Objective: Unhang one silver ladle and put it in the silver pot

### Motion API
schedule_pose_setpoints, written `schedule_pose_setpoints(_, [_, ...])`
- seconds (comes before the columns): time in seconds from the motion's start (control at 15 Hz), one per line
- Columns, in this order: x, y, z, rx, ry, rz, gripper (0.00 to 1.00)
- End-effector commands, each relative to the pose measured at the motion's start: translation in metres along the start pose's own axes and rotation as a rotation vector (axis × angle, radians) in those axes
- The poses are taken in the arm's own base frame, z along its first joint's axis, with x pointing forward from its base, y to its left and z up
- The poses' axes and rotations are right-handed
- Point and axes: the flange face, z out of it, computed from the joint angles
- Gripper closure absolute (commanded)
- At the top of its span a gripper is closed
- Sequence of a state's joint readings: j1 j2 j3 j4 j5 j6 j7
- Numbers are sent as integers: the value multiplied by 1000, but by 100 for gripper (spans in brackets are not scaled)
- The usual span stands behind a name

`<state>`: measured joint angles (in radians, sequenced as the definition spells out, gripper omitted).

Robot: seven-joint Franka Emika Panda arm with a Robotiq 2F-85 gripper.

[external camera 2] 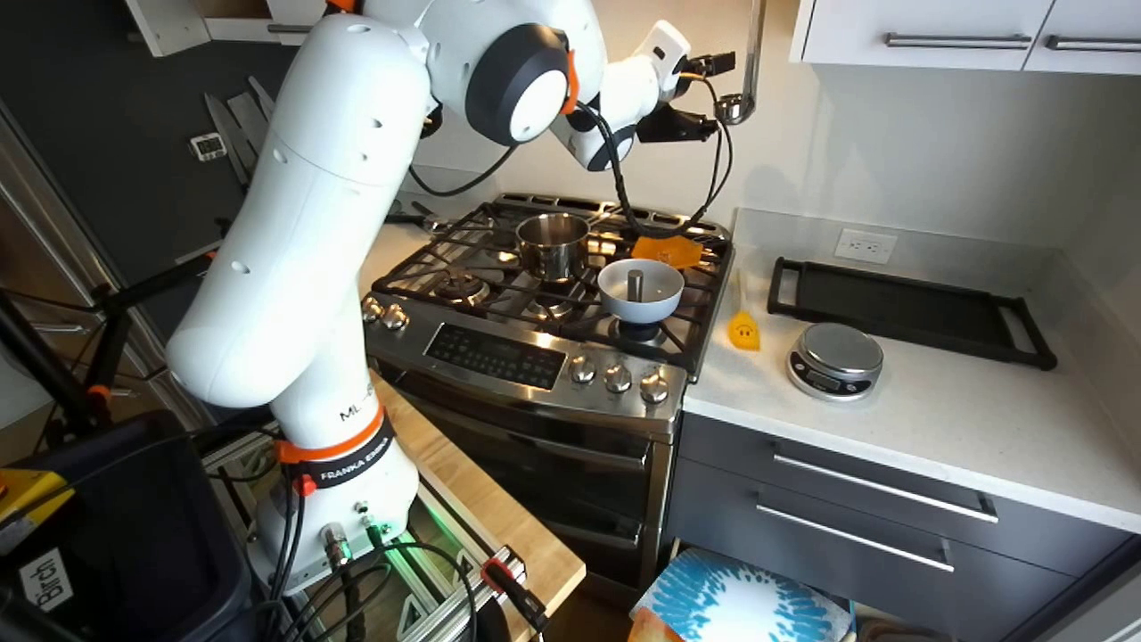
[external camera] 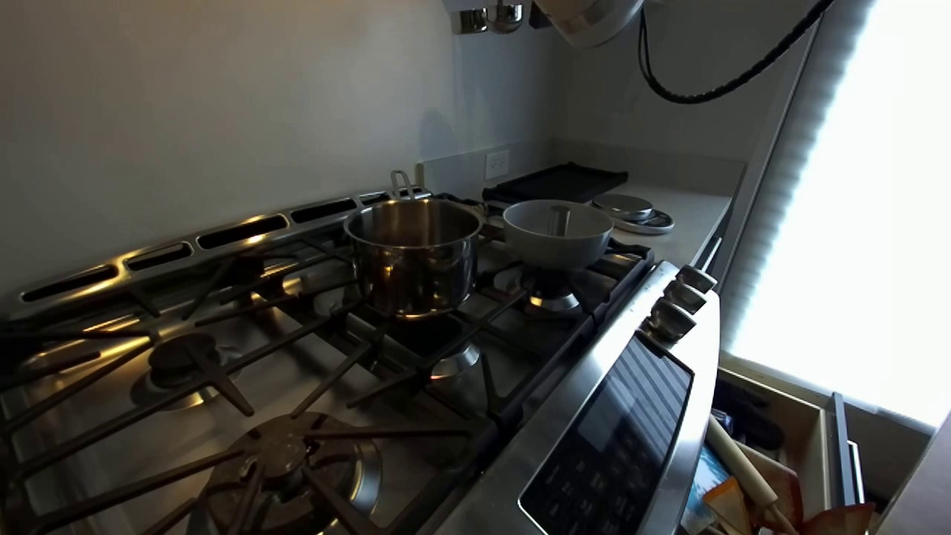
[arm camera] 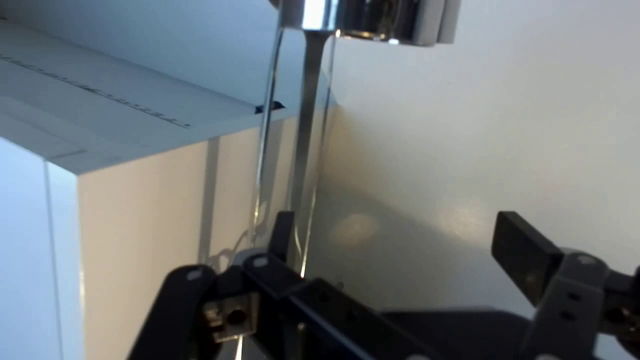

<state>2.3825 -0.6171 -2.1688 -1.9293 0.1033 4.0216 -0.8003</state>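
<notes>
The silver pot (external camera: 416,279) stands on the stove grate with its mouth open; it also shows in an exterior view (external camera 2: 554,254). A silver ladle hangs at the wall, its bowl (external camera 2: 735,109) low and its long handle running up; ladle bowls also show at the top edge of an exterior view (external camera: 507,16). In the wrist view, a shiny ladle bowl (arm camera: 370,21) is at the top and thin handles (arm camera: 306,125) run down behind the left finger. My gripper (arm camera: 392,232) is open with nothing between its fingers. I cannot tell whether the left finger touches the handles.
A white bowl (external camera: 559,238) with a metal post inside stands beside the pot. A white cabinet (arm camera: 145,210) is close to the gripper's left in the wrist view. A black tray (external camera 2: 900,308), a scale (external camera 2: 835,361) and a yellow spatula (external camera 2: 742,330) lie on the counter. The arm's cable hangs over the stove.
</notes>
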Motion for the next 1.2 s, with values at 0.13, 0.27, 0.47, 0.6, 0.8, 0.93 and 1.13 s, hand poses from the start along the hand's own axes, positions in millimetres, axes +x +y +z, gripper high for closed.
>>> schedule_pose_setpoints(0.13, [-30,25,-21,-159,-12,3,0])
schedule_pose_setpoints(0.27, [-39,30,-24,-231,-32,-38,0])
schedule_pose_setpoints(0.47, [-45,43,-19,-264,-43,-11,0])
schedule_pose_setpoints(0.6, [-51,41,-24,-234,5,52,0])
schedule_pose_setpoints(0.8, [-43,59,-18,-176,118,136,0])
schedule_pose_setpoints(0.93, [-35,70,-13,-134,198,178,0])
schedule_pose_setpoints(1.13, [-37,87,-8,-121,256,245,0])
